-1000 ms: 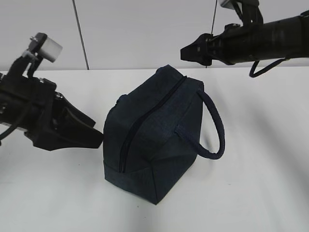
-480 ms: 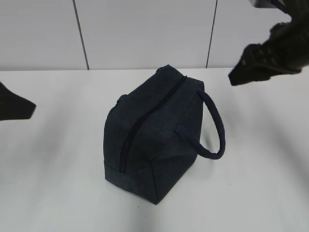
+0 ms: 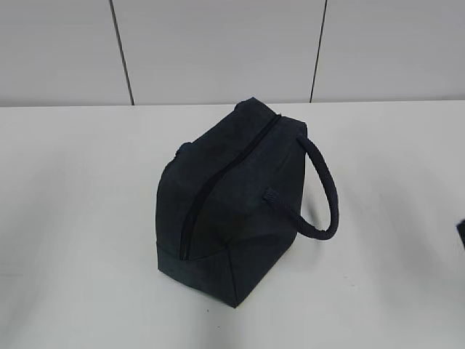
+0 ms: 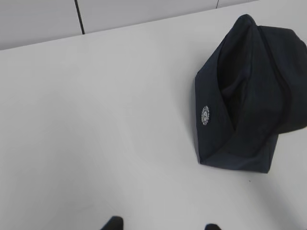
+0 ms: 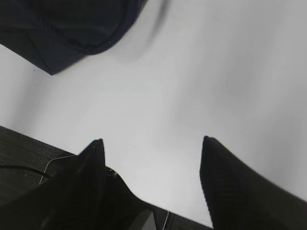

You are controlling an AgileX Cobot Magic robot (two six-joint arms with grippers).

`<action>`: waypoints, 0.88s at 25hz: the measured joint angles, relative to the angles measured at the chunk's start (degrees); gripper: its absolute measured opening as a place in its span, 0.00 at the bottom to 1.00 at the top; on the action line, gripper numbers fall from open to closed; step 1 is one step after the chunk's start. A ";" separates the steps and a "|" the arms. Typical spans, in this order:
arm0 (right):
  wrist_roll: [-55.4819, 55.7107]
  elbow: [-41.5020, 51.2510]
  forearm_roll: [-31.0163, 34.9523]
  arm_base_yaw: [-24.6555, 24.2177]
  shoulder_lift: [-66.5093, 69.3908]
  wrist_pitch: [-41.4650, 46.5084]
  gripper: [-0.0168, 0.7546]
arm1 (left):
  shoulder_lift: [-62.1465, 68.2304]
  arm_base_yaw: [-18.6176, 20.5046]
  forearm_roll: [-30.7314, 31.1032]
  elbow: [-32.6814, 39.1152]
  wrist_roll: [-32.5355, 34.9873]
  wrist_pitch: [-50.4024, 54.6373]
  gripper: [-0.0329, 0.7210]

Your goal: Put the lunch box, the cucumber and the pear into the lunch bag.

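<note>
So the whole scene sits on a plain white table point(image 3: 80, 240) that fills the lower two thirds of the exterior view, with a pale grey panelled wall point(image 3: 218, 47) across the top, split by two thin dark seams.

The left side of that view is just bare tabletop. In the left wrist view, two small dark fingertips of the left gripper point(image 4: 161, 225) poke up at the bottom edge, set well apart, so it's spread, with nothing between them but white surface.

Center frame is the lunch bag point(image 3: 229, 203), dark navy, boxy, sitting on the table by itself with nothing touching it. The zipper point(image 3: 221, 182) runs as a dark line from the lower left of the bag up to the upper right, so the bag's long axis goes diagonally that way, near corner pointing at the bottom of the frame. The zipper looks closed along the length I can see. The padded loop handle point(image 3: 323, 193) arcs out on the right side. From the left wrist view there's a small round silvery emblem point(image 4: 205, 115) on the bag's end panel.

At the far right edge there's a tiny dark sliver, can't tell what it is. In the right wrist view the right gripper point(image 5: 151, 146) is spread wide over bare table, holding nothing, bag corner in the upper left.
</note>
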 joint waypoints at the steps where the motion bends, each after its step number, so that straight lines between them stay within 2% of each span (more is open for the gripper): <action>1: 1.29 0.76 -1.57 0.00 -2.76 1.35 0.65 | -2.70 0.00 0.23 1.24 -0.64 0.89 0.47; 5: 4.51 3.01 -6.24 0.00 -12.25 5.81 0.65 | -11.78 0.00 0.71 8.51 -1.39 2.05 0.47; 9: 5.47 6.47 -8.33 0.00 -18.90 6.45 0.65 | -20.84 0.00 0.97 13.92 -1.44 2.21 0.46; 15: 5.69 12.89 -10.68 0.00 -29.26 7.81 0.65 | -31.38 0.00 1.99 16.81 -1.63 2.01 0.45; 22: 6.29 13.43 -14.17 0.00 -43.96 8.70 0.65 | -36.52 0.00 2.27 17.06 -3.45 1.96 0.44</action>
